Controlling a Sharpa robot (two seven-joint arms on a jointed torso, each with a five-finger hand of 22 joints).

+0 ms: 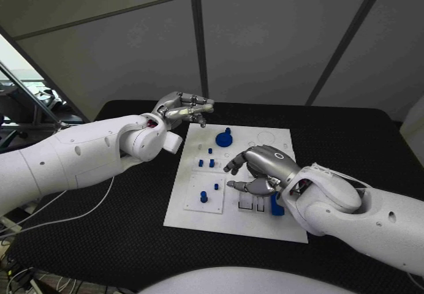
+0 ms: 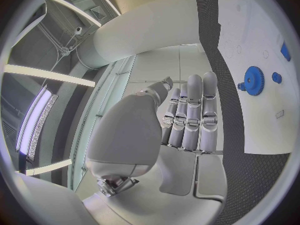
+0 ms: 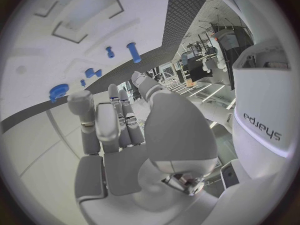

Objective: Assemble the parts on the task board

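Fingers (image 1: 237,164) of my right hand (image 1: 261,166) are loosely spread over the middle of the task board (image 1: 196,214), gripping nothing in the head view; blue parts (image 1: 207,163) sit just beside them toward my left, and the gear part (image 1: 224,138) lies farther out. My left hand (image 1: 183,109) hovers off the board's far corner, fingers curled, empty. Left wrist view: fingers (image 2: 190,116) bent together, gear part (image 2: 253,80) off to their side. Right wrist view: fingers (image 3: 106,122) apart, nothing held, blue parts (image 3: 132,52) beyond them on the board.
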